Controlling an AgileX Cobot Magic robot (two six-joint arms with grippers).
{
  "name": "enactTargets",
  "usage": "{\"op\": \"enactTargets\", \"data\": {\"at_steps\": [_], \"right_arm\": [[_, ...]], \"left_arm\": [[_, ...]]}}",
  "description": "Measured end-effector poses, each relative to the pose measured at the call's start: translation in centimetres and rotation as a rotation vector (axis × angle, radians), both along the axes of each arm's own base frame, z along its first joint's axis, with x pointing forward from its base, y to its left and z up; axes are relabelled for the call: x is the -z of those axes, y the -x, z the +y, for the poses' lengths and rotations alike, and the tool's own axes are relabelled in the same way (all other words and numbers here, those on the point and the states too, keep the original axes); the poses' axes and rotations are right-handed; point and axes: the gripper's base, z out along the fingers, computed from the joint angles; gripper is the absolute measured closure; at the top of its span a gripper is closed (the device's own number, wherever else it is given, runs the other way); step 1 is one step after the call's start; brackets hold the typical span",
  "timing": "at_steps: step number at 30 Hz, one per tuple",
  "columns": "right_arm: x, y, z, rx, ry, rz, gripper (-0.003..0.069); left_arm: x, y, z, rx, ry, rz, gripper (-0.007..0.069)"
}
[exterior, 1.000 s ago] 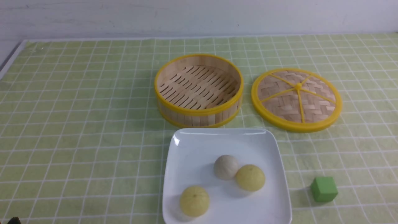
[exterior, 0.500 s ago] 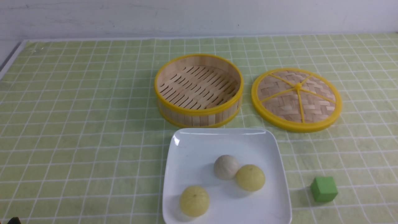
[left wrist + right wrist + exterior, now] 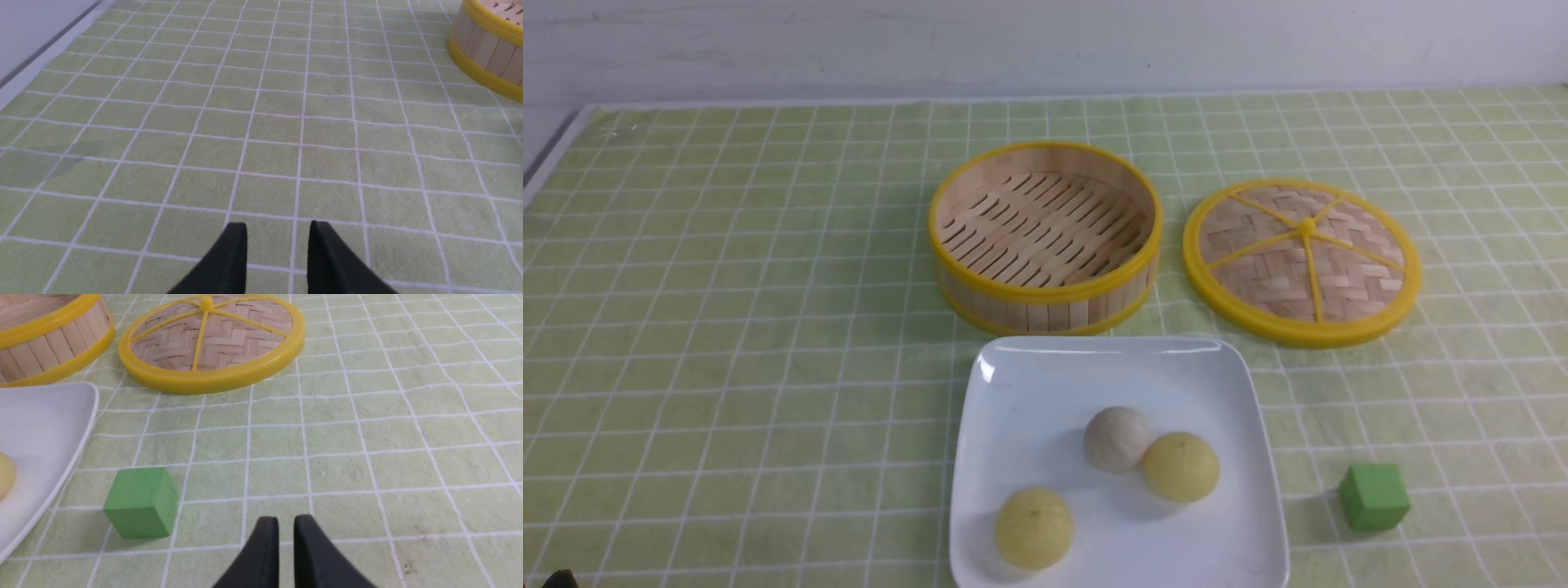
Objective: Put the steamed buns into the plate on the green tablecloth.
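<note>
The white square plate (image 3: 1013, 367) lies on the green tablecloth (image 3: 727, 327) at the front middle. Three steamed buns rest on it: an off-white one (image 3: 1116, 438) touching a pale yellow one (image 3: 1180, 466), and a second pale yellow one (image 3: 1034, 527) near the front. The right wrist view shows the plate's rim (image 3: 61, 428) and one bun's edge (image 3: 6, 479). Neither gripper shows in the front view. My left gripper (image 3: 278, 223) hovers slightly open and empty over bare cloth. My right gripper (image 3: 286, 517) is shut and empty, beside the green cube.
An empty yellow-rimmed bamboo steamer (image 3: 1045, 237) stands behind the plate and its woven lid (image 3: 1303, 261) lies to its right. A green cube (image 3: 1374, 496) sits right of the plate, also in the right wrist view (image 3: 141, 501). The steamer wall shows in the left wrist view (image 3: 490, 53).
</note>
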Motion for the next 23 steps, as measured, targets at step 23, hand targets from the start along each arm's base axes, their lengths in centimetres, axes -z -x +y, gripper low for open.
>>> {"op": "enactTargets", "data": {"at_steps": [23], "right_arm": [[-0.02, 0.00, 0.00, 0.001, 0.000, 0.000, 0.0566]], "left_arm": [[0.00, 0.00, 0.00, 0.000, 0.000, 0.000, 0.0384]]}}
